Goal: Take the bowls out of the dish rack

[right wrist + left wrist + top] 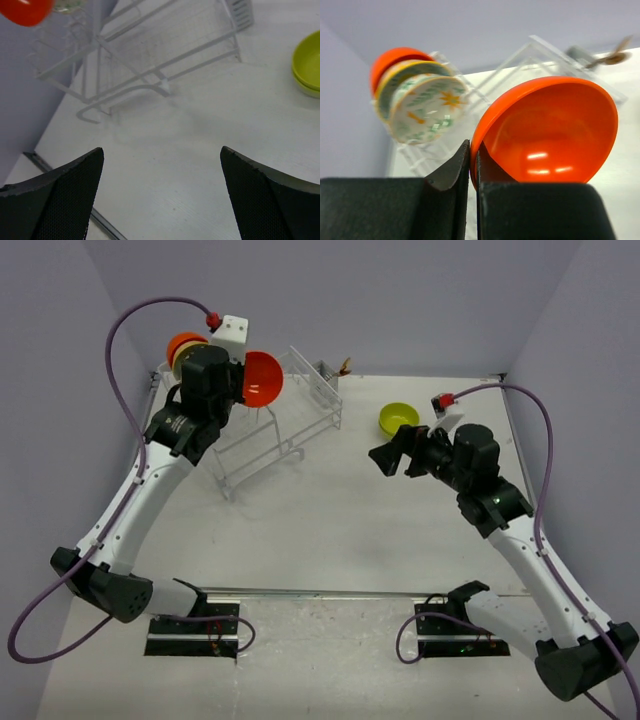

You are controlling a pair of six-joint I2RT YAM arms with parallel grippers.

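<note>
Bowls: a glossy, smooth orange-red bowl (555,135) hangs at the upper left of the overhead view. Its thin rim is pinched by the left pincer (472,147), over the dish rack (285,425) of clear and white bars. At the rack's upper-left end, a patterned whitish bowl (427,107) and a second orange bowl (395,57) stand on edge. A lime-green bowl (398,418) sits on the pale surface (330,530), right of the rack. The right pincer (161,150) is spread wide and holds nothing.

top: overhead from near edge, whole table (330,540) | wrists: close, facing forward | shared: dish rack (285,430)
</note>
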